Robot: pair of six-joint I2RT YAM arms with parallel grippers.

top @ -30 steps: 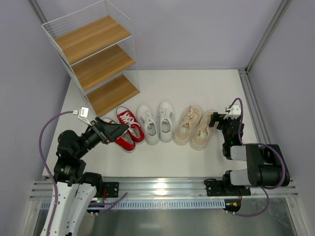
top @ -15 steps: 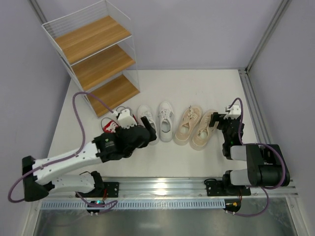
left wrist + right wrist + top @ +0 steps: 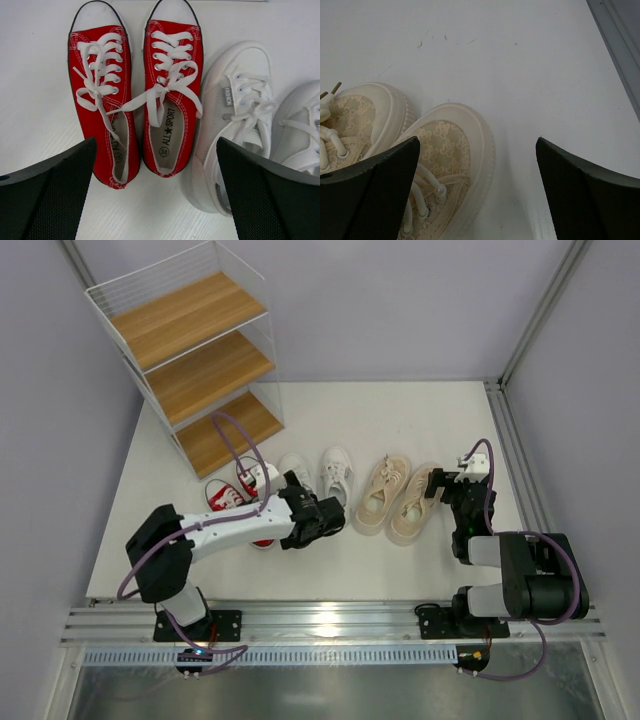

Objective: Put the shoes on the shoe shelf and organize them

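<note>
My left fingers (image 3: 45, 200) are spread wide with nothing in them, hovering over the heels of the red pair (image 3: 170, 100), with a white shoe (image 3: 230, 125) just beside it under my right-hand finger. My right fingers (image 3: 370, 195) are also apart and hold nothing, low by the toes of the beige pair (image 3: 445, 150). The shoes I can see all stand in a row on the tabletop (image 3: 400, 420), on the near side of the shelf (image 3: 195, 360) in the far left corner.
</note>
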